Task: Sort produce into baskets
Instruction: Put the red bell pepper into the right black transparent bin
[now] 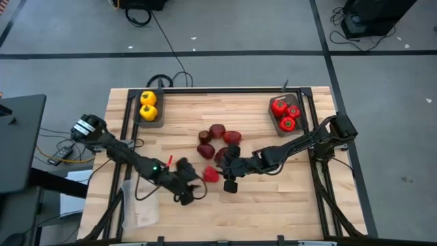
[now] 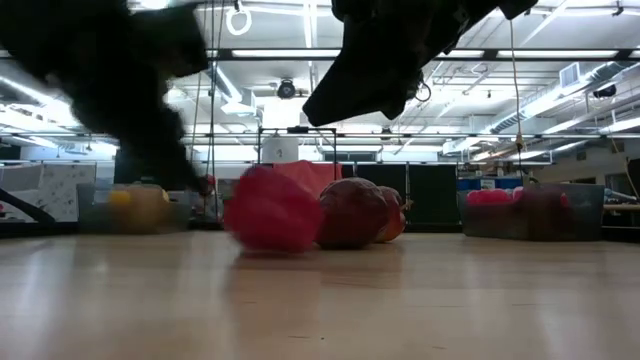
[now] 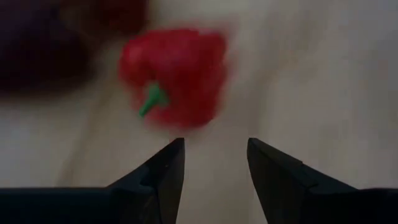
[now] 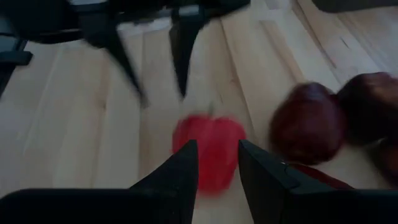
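Yellow peppers [image 1: 148,106]: two; red peppers [image 1: 285,114] binned: three

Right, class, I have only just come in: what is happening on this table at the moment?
A two-armed robot is sorting produce into baskets. Two yellow peppers sit in the dark basket at one far corner, and three red peppers in the dark basket at the other. The dark maroon fruits lie loose mid-table, and a clear basket waits near the left arm. Both the left gripper and right gripper, jaws open and empty, point at one loose red pepper between them.
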